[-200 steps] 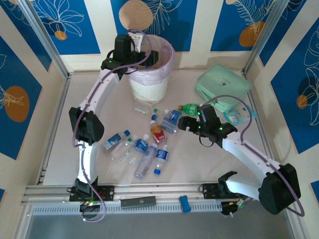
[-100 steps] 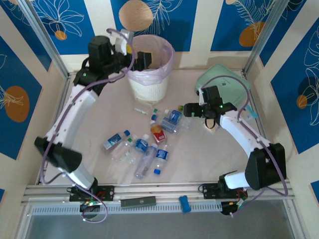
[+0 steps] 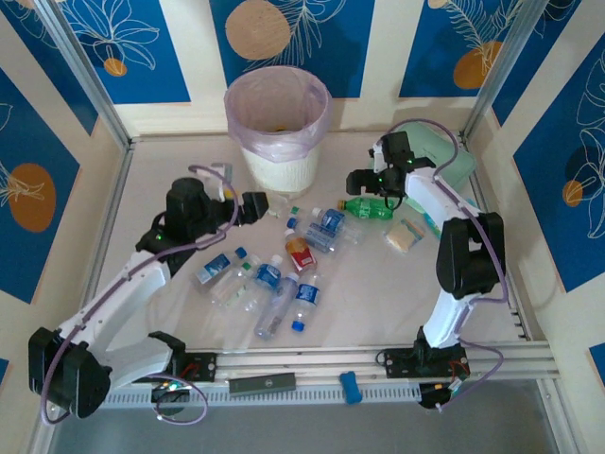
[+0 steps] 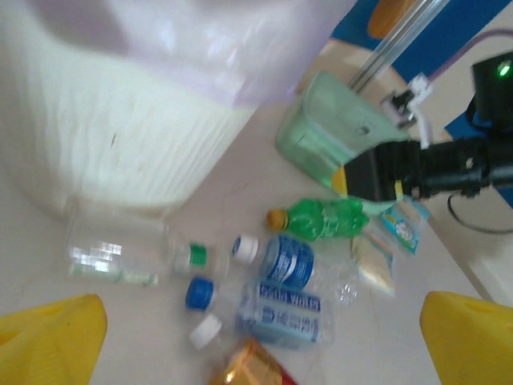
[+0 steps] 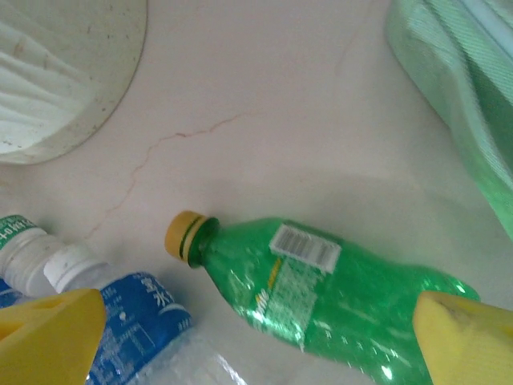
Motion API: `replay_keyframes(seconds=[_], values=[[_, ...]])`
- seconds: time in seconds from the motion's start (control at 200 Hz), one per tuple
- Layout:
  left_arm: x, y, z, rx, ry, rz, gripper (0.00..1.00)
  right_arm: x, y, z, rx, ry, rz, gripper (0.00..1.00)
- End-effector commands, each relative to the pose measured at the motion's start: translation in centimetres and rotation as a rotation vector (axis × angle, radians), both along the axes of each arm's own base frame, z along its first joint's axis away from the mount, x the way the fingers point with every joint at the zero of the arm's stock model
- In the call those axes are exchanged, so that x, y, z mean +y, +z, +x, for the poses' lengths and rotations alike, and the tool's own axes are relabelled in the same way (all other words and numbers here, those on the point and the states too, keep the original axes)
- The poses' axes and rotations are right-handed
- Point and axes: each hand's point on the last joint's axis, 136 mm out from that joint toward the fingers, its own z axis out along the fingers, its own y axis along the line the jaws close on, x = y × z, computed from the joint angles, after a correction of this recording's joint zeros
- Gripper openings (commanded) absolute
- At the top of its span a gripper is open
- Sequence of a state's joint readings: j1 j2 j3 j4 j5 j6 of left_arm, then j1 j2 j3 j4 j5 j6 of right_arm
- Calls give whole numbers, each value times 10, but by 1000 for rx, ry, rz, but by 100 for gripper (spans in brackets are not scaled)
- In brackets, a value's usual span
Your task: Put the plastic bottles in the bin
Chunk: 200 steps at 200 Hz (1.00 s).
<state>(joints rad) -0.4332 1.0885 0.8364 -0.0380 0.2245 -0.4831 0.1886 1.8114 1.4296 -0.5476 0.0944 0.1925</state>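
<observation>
Left gripper (image 3: pixel 261 209) raised; one bin (image 3: pixel 280 172), one green bottle (image 3: pixel 371 207).

Clear, green and red-labelled plastic bottles (image 3: pixel 327 225) lying scattered; white pink-lined bin (image 3: pixel 281 172) upright beyond them.

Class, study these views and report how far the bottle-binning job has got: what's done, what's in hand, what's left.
Done: unclear; the bin's contents are hard to make out. In hand: nothing; both arms are open and empty, the right gripper poised over the green bottle, the left gripper high near the bin. Left: roughly ten bottles lying on the table.
</observation>
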Motion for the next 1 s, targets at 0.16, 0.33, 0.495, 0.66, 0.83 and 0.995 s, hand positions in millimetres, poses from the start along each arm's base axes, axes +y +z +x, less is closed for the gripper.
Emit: replay_keyframes(seconds=[0.16,0.33,0.495,0.66,0.83,0.995], values=[[16,-78,-24,207,141,-29,100,15,-25,14,83,60,43,99],[31,-104,-35,266,196,25,100,15,-41,17,116,75,29,99],[39,-109,-36,259,234,36,100,17,-51,9,164,96,30,99],[36,-109,-31,248,234,15,100,11,-51,-1,178,76,11,99],[31,-110,-27,249,224,10,100,9,-48,-19,186,55,26,99],[28,-109,-22,247,221,-1,100,8,-52,-33,202,41,39,99]])
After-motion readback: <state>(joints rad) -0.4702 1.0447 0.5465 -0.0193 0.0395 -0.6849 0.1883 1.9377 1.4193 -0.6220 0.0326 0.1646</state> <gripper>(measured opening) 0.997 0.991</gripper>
